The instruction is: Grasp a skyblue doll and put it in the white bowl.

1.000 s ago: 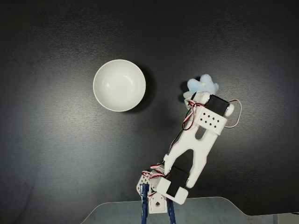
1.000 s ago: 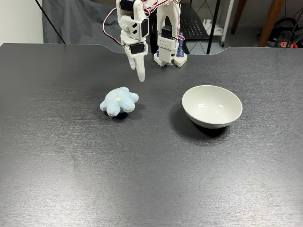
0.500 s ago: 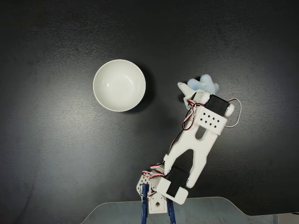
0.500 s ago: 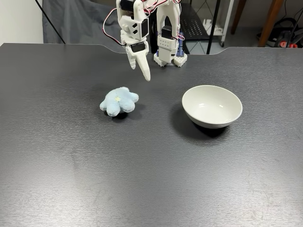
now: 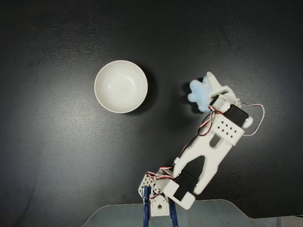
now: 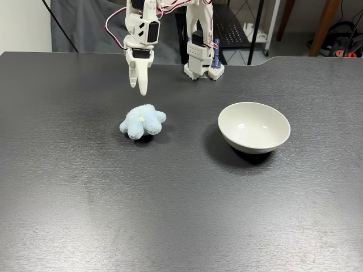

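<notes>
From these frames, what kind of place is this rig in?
Probably an office or lab workspace. The arm is mounted at the back edge of a dark desk with a cable cutout; behind it stand furniture legs, a floor cable tangle and a wire rack.

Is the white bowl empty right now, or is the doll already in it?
Empty. Both fixed views show a bare inside to the white bowl; the skyblue doll lies on the table, apart from it.

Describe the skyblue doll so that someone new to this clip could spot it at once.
On the dark table, look in a fixed view left of the white bowl, below the gripper hanging over it. The skyblue doll is a small fluffy pale-blue plush with stubby lobes, the one soft, coloured thing there.
</notes>
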You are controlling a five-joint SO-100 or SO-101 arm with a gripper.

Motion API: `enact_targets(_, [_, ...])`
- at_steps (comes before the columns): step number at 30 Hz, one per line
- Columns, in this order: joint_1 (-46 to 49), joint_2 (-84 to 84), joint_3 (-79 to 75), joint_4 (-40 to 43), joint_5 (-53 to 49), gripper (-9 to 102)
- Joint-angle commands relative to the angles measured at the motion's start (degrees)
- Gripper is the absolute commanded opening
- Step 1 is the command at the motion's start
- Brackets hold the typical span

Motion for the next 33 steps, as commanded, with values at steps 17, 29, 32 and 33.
enact_targets(17, [-0.3, -11.4, -1.6, -1.4, -0.4, 59])
enact_targets(29, [-4.1, -12.0, -1.6, -1.5, -0.4, 59])
enact_targets(32, [-6.2, -12.0, -1.6, -1.5, -0.4, 59])
enact_targets(33, [-6.7, -12.0, -1.6, -1.5, -0.3, 59])
